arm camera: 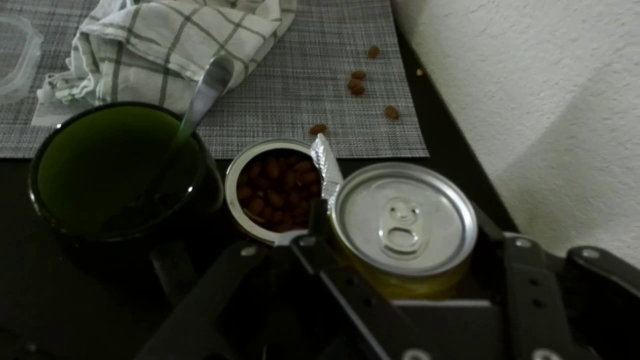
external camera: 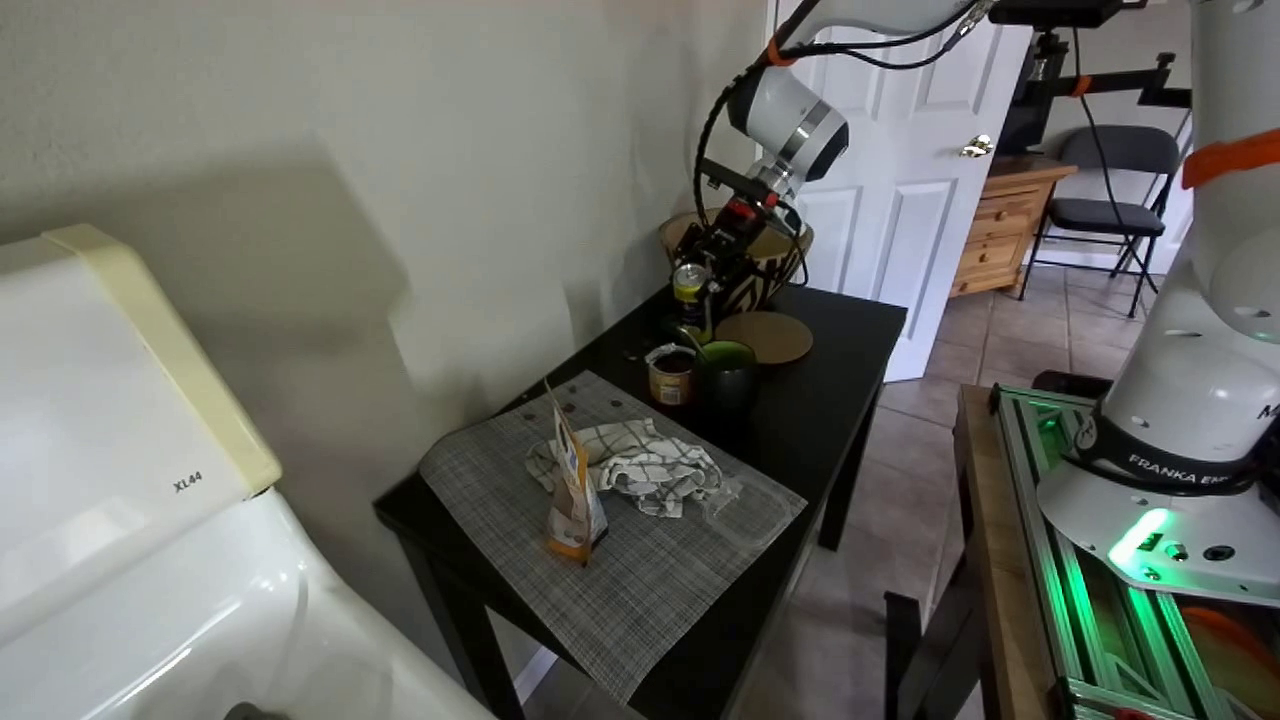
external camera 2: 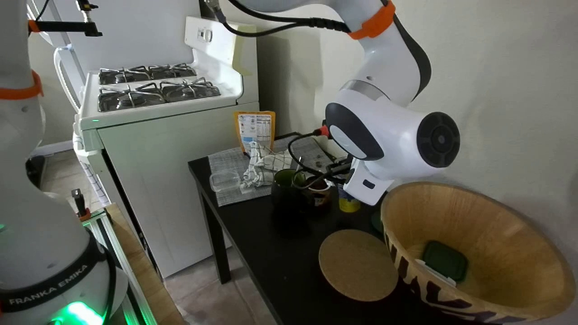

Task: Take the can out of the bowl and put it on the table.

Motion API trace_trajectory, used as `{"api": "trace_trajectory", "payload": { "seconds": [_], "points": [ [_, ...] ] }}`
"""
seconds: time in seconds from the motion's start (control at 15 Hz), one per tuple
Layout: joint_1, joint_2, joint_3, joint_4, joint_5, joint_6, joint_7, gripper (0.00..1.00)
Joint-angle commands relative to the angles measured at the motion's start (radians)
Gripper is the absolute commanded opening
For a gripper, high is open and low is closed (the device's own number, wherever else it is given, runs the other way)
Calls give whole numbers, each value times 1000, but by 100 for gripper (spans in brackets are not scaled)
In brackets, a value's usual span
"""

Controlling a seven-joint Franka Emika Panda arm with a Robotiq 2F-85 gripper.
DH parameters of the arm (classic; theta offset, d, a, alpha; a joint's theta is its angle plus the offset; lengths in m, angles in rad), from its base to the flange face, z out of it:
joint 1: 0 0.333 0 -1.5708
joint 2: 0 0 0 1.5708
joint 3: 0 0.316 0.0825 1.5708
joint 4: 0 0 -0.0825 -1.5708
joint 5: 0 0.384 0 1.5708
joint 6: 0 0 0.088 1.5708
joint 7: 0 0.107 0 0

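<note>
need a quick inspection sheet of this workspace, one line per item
Surface: black table; gray mat with scattered brown nuts
Job's things: can lid up, outside woven bowl; contact with table unclear
Clutter: green mug with spoon, open nut tin, checked cloth, pouch, round board; dark green item inside the bowl
Pincer: straddles the can; most likely clamped on it
Cables: black, strapped to arm with orange bands
Surroundings: wall alongside, white stove, door

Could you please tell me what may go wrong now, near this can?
The gripper straddles the can, right beside the open tin: a sideways nudge could tip the tin and spill its brown pieces. Going past the green cup, it might also catch the leaning spoon.
</note>
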Motion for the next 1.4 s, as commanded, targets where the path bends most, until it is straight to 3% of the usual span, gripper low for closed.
{"api": "trace_trajectory", "payload": {
  "seconds": [0.0, 0.6, 1.33],
  "points": [
    [-36, 28, 2, 31, 118, -93, 5, 38],
    [-31, 79, -6, 60, 179, -99, 182, 38],
    [-13, 130, 6, 68, 231, -66, 172, 38]
  ]
}}
